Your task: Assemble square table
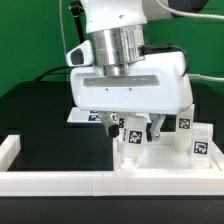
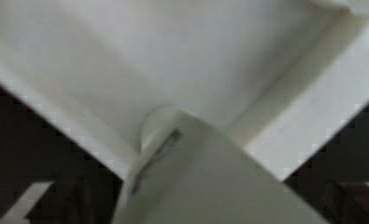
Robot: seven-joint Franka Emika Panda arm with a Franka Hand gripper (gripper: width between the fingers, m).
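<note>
Gripper (image 1: 135, 132): above the square table top, at the near right of the black table. Its two fingers (image 1: 152, 130) are seen spread apart over the white part.
Grip: the fingers are fully open, and nothing is held; the wrist view is filled by blurred white surfaces.
Square table top (image 1: 150, 155): white, placed against the near border wall (image 1: 60, 181).
Leg (image 1: 199, 140): white, tagged, seen standing at the right of the gripper.
Marker board (image 1: 82, 117): flat, behind the gripper.
</note>
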